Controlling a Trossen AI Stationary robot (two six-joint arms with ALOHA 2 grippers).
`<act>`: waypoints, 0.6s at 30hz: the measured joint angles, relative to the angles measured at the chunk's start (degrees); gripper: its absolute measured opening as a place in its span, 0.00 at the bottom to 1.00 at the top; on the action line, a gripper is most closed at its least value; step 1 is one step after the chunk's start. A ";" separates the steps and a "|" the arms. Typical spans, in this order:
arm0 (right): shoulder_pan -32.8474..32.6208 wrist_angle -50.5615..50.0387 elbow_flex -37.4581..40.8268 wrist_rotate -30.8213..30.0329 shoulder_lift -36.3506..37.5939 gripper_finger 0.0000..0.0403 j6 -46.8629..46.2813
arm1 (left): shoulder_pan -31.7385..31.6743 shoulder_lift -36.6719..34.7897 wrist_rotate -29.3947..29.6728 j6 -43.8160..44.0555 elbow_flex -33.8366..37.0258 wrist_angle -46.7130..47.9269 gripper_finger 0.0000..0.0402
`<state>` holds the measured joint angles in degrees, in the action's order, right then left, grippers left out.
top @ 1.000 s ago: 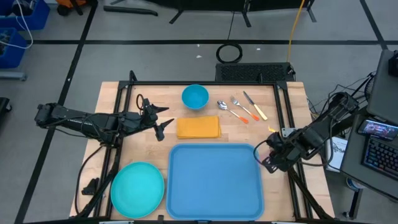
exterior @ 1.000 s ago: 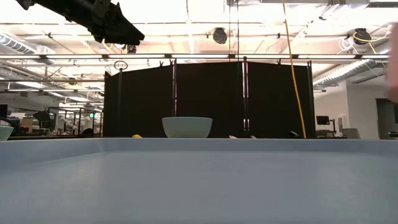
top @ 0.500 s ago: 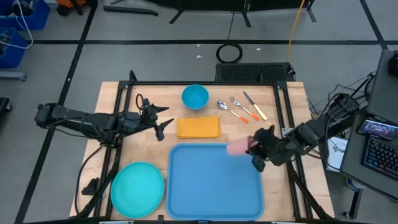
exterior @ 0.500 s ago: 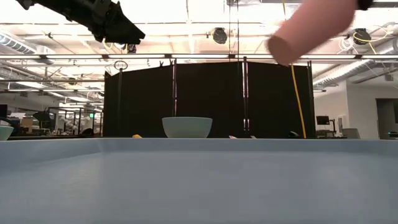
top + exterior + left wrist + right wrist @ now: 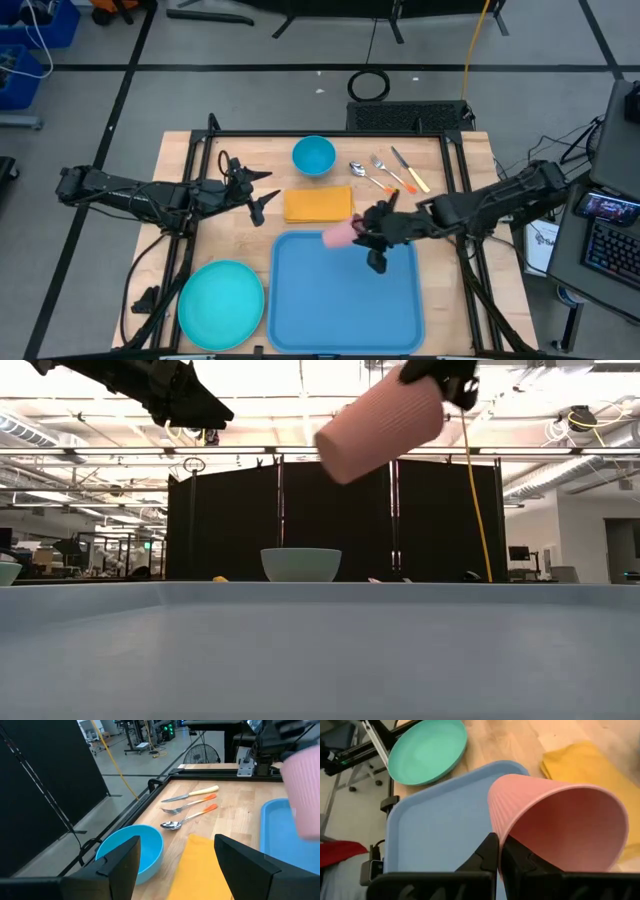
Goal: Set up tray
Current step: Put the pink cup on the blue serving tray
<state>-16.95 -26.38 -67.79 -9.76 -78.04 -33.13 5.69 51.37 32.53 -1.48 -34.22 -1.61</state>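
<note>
We see bright, even overhead light; ceiling strip lamps (image 5: pixel 90 410) glare in the low view; the ribbed pink plastic cup (image 5: pixel 382 428) is blurred; shadows stay soft.

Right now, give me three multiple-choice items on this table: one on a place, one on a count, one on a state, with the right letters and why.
1. Where is the pink cup?
A. standing in the blue bowl
B. held in the air over the tray's far edge
C. lying on the teal plate

2. How many pieces of cutlery lie beside the blue bowl?
A. one
B. three
C. five

3. How do the right gripper's fingers stand?
A. shut on the pink cup's rim
B. wide open and empty
C. shut on the napkin

Answers:
1 B: the high view shows it above the tray, near the napkin, and the low view shows it up in the air.
2 B: a spoon, a fork and a knife lie there.
3 A: the right wrist view shows them pinching the cup's wall.
</note>
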 joint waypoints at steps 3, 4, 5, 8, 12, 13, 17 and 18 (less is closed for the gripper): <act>2.11 3.52 0.00 4.15 -2.58 0.00 2.51 | 0.00 0.00 0.00 -0.50 0.00 0.02 0.64; 2.75 4.77 0.00 5.40 -3.47 0.00 3.31 | 0.00 0.00 0.02 -0.63 0.00 0.04 0.64; 3.29 6.06 -0.07 6.46 -4.15 0.00 4.10 | 0.00 0.00 0.02 -0.83 0.00 0.02 0.64; 4.73 6.02 -2.13 8.59 -6.66 0.00 6.70 | 0.00 0.00 0.06 -0.87 0.00 0.00 0.64; 5.65 4.02 -7.51 9.95 -10.64 0.00 10.48 | 0.00 0.00 0.55 -1.25 0.00 0.04 0.64; 5.77 3.10 -9.10 9.96 -11.85 0.00 11.42 | 0.00 0.00 0.55 -1.26 0.00 0.04 0.64; 6.19 -3.59 -16.22 10.08 -16.86 0.00 13.94 | 0.00 0.00 0.55 -1.26 0.00 0.04 0.64; 6.38 -5.05 -17.93 10.10 -18.13 0.00 14.33 | 0.00 0.00 0.55 -1.26 0.00 0.06 0.64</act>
<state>-10.57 -31.42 -85.72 0.34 -96.18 -18.80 5.69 51.37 33.08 -2.74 -34.22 -1.54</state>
